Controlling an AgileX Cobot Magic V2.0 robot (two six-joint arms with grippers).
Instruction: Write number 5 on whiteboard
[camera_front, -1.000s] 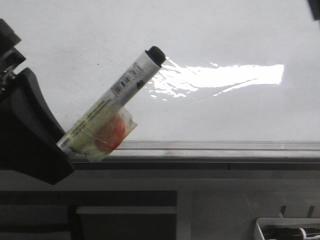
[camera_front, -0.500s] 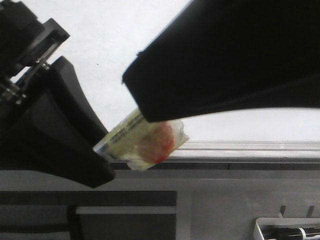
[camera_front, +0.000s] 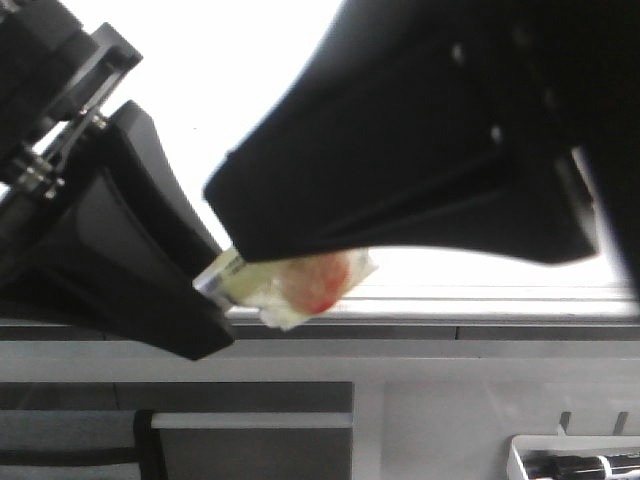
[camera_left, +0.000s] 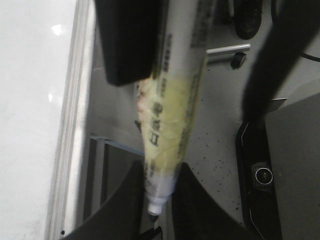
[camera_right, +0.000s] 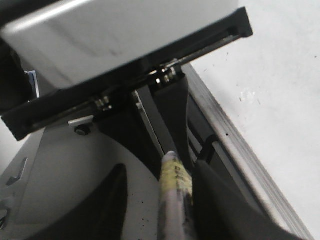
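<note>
Whiteboard (camera_front: 250, 60) lying flat beyond grey rail (camera_front: 480, 296), filling 12 o'clock of front view; no number 5 visible on it yet. Marker (camera_left: 172, 125) being held in my left gripper (camera_left: 159, 210), jaws narrowed onto its writing-tip end. My right gripper (camera_right: 167, 200) straddling marker's other end, fingers either side; grip contact I cannot tell. Risks, as I judge: both claws pulling out of line, twisting marker loose; taped wrap (camera_front: 300, 285) slipping; cap-pull dropping marker past rail at 6 o'clock.
</note>
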